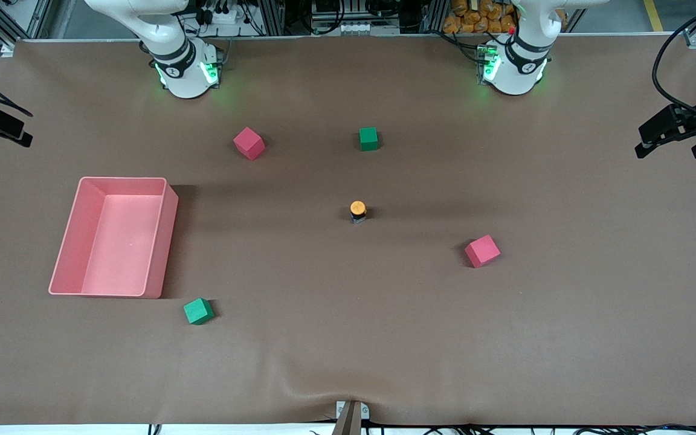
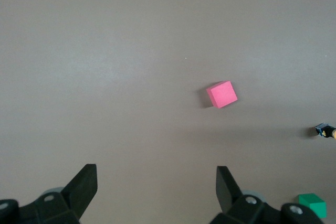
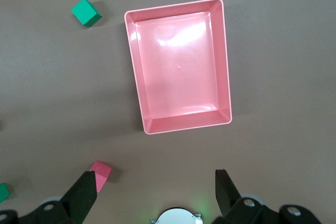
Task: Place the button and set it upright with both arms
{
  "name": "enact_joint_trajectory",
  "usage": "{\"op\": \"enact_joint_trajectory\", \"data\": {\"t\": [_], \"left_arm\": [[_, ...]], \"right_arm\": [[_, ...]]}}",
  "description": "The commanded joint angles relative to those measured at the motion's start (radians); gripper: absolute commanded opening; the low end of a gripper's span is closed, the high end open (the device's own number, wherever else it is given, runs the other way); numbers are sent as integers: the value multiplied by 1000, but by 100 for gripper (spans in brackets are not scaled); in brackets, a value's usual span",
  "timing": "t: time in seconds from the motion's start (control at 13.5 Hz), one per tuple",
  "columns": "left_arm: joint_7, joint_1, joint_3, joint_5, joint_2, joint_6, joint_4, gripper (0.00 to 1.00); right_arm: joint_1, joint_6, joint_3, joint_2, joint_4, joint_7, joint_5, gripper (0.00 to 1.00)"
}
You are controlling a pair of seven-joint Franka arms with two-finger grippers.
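The button (image 1: 357, 211) stands near the middle of the table with its round orange cap on top of its dark body. It also shows at the edge of the left wrist view as the button (image 2: 325, 130). My left gripper (image 2: 157, 170) hangs high over bare table at the left arm's end, open and empty. High over the table at the right arm's end, my right gripper (image 3: 155, 174) is also open with nothing between its fingers. Both grippers show in the front view; the arms' lower parts and green-lit bases do too.
A pink tray (image 1: 167, 241) lies toward the right arm's end. Two red cubes (image 1: 249, 143) (image 1: 482, 251) and two green cubes (image 1: 368, 138) (image 1: 198, 311) are scattered round the button. My black grippers (image 1: 680, 130) stick in at the table's ends.
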Motion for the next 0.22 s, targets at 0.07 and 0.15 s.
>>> {"op": "enact_joint_trajectory", "data": {"t": [0.07,0.15], "left_arm": [[-9,7,-13,10,-2,-4,-2,100],[-6,7,-13,10,-2,-12,-2,100]], "right_arm": [[-8,-14,11,-10,8,15,2,100],[-8,-14,11,-10,7,15,2,100]]}}
